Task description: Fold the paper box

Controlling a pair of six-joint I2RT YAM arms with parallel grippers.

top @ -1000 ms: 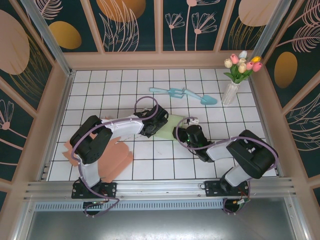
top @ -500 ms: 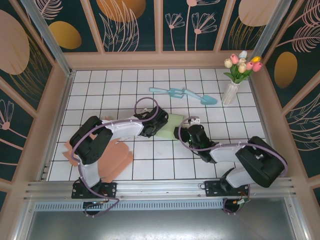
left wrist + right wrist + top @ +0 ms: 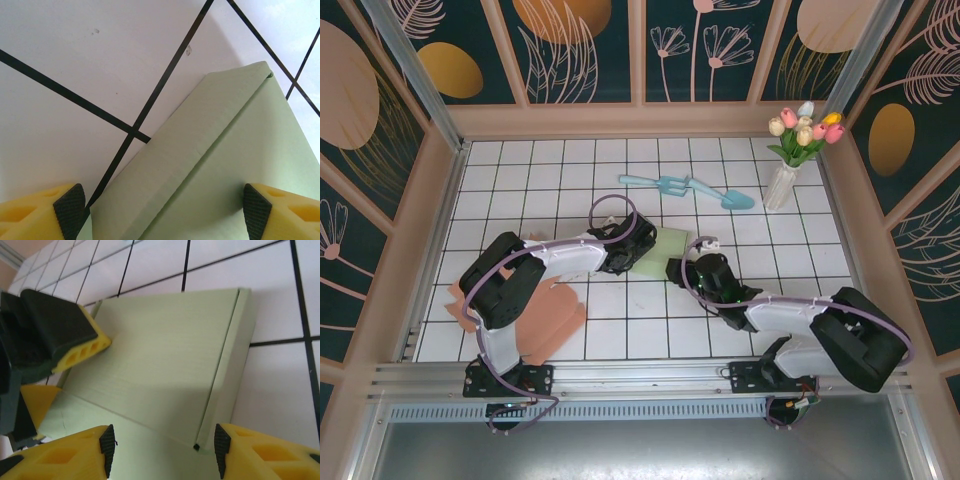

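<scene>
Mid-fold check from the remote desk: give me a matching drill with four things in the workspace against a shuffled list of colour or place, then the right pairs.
Things:
1. paper box
2. flat cardboard sheets
3. garden trowel
4. vase of tulips

Descriptions:
A. light blue, lying at the far middle of the table
B. pale green, at mid-table
C. standing upright at the far right corner
D. pink, lying at the near left

Pairs: 1-B; 2-D; 3-A; 4-C
</scene>
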